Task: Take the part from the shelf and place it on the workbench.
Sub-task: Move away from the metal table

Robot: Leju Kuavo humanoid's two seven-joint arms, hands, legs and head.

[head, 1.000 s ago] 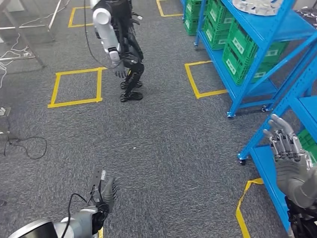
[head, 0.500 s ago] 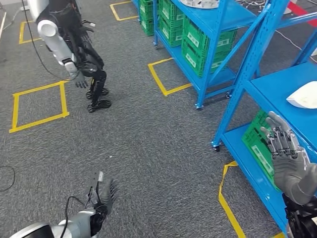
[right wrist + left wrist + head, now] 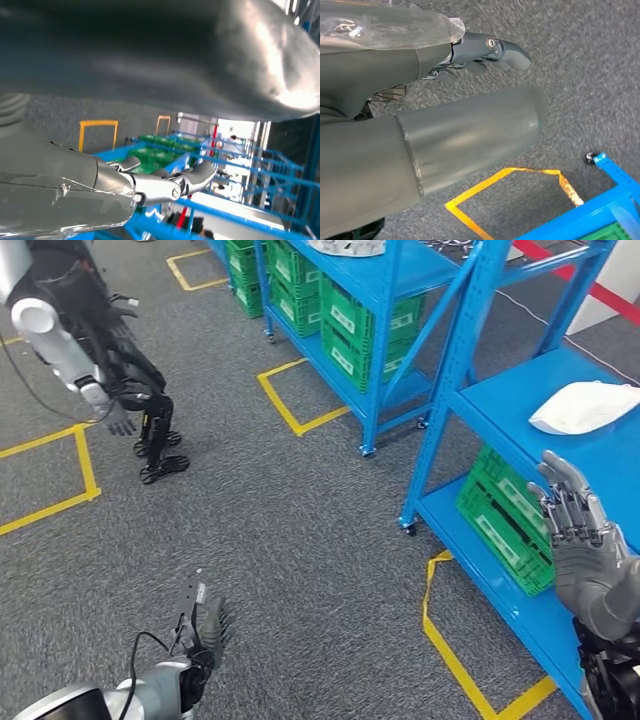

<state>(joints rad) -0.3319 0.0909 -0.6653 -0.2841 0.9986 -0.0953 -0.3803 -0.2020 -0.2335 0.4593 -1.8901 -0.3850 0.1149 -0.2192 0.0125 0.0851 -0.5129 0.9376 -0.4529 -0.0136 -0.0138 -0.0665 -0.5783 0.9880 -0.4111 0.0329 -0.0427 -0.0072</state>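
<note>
You have grey carpet floor (image 3: 302, 540) ahead, marked with yellow tape squares (image 3: 298, 400). The near blue shelf (image 3: 528, 410) stands at your right, a second blue shelf (image 3: 362, 300) beyond it with green crates (image 3: 355, 335). Another humanoid robot (image 3: 90, 350) stands far left. The white part (image 3: 585, 405) lies on the near shelf's middle level, above a green crate (image 3: 506, 520). Your right hand (image 3: 581, 540) is raised just below and in front of the part, fingers spread, empty. Your left hand (image 3: 200, 630) hangs low over the floor, fingers apart, empty.
</note>
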